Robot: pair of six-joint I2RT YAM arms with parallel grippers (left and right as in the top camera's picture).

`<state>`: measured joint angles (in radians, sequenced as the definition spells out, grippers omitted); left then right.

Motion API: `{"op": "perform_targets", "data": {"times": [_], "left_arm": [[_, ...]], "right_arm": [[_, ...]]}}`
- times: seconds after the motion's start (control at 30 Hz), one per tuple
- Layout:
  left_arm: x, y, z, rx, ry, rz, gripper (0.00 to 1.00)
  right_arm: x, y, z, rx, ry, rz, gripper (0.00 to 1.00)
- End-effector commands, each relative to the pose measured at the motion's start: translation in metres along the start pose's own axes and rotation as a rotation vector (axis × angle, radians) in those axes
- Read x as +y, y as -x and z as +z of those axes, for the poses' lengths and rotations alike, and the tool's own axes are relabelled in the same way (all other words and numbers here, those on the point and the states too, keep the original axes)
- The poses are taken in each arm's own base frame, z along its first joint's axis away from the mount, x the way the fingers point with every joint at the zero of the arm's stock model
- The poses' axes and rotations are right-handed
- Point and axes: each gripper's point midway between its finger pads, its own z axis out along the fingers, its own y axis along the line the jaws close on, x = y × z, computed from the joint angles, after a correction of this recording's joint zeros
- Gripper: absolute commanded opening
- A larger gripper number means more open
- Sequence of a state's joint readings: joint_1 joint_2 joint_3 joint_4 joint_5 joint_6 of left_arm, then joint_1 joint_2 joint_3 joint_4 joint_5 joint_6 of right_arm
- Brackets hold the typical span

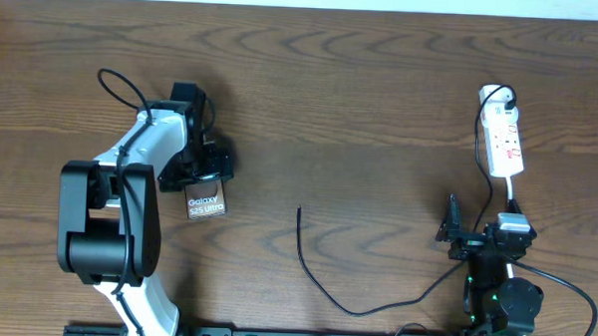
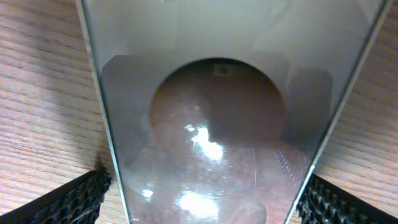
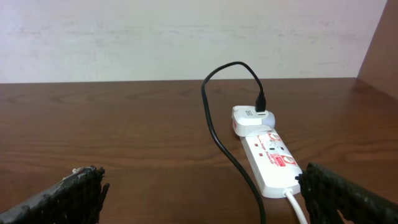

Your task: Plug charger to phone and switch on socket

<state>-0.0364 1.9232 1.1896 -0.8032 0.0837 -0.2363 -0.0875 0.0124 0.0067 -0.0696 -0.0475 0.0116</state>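
Brown table (image 1: 381,91) filled the shot. Left gripper (image 1: 207,177) stood spread wide with the phone (image 1: 206,203) between its 2 fingers (image 2: 62,202); whether they pinched it, I could not tell. Right gripper (image 3: 202,196) gaped, holding nothing. Socket (image 1: 503,143) lay far right, the charger (image 1: 320,283) plugged in at its far end, free tip mid-table, well apart from the phone.

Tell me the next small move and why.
Probably close the left gripper on the phone: in the wrist view its open fingers stand either side of it, and it lies flat on the table. Holding it steady looks sensible before the open right gripper fetches the loose cable end.
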Motion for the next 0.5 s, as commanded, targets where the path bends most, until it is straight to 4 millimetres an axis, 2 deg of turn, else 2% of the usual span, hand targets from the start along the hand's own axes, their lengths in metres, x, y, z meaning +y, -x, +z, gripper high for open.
{"op": "perform_targets", "data": {"times": [0.0, 0.47], "left_arm": [[0.0045, -0.0017, 0.0035, 0.010, 0.006, -0.007, 0.98], [-0.0008, -0.0035, 0.0037, 0.011, 0.006, 0.065, 0.98]], "right_arm": [[-0.0024, -0.0002, -0.0003, -0.001, -0.012, 0.011, 0.99], [-0.0024, -0.0002, -0.0003, -0.001, -0.012, 0.011, 0.99]]}}
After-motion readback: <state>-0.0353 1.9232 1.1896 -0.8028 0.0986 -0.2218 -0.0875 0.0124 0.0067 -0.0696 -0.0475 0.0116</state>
